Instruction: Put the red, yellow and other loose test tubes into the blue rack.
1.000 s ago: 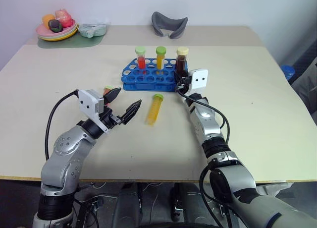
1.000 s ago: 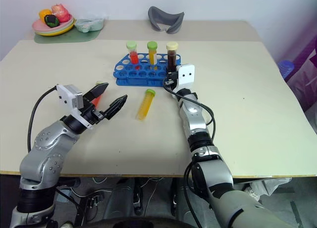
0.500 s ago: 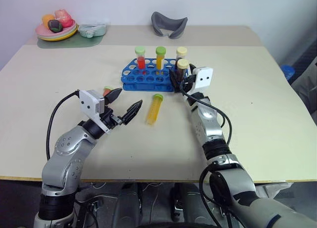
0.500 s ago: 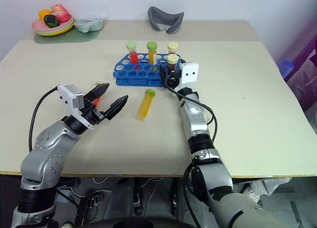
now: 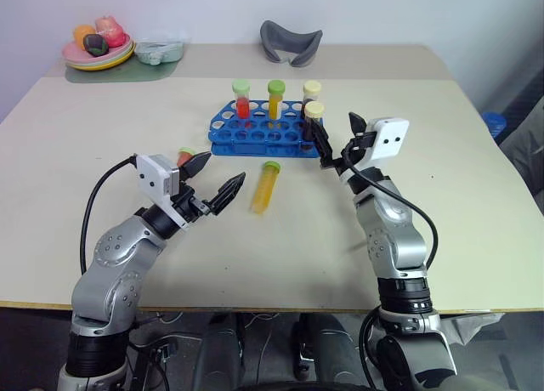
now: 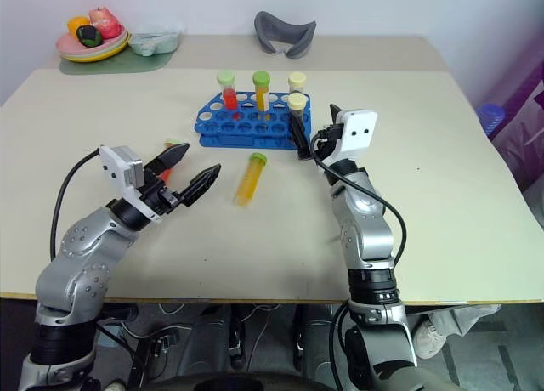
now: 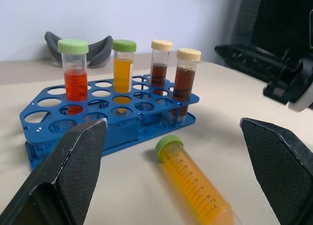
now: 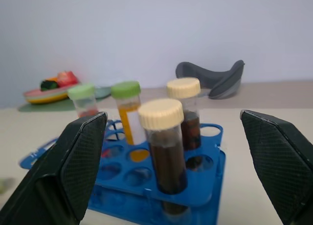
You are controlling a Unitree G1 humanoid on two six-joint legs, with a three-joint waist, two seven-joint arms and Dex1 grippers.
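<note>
tubes: four upright in rack [image 5: 255,136] far centre. yellow tube [image 5: 265,187] lies loose near rack; red tube [image 5: 183,155] loose beside left gripper [image 5: 217,180]. both grippers' jaws apart, empty; right gripper [image 5: 337,142] just right of rack.

**Bystanders at the back of the table**

A beige table [image 5: 476,212] carries everything. In the upper left of the frame, a stack of pastel plates [image 5: 96,56] holds toy food and rests on a green mat [image 5: 119,71]. Just beside it to the right lies a pale green lidded container [image 5: 159,51]. At upper centre, near the far edge, sits a curved grey holder [image 5: 291,42].
</note>
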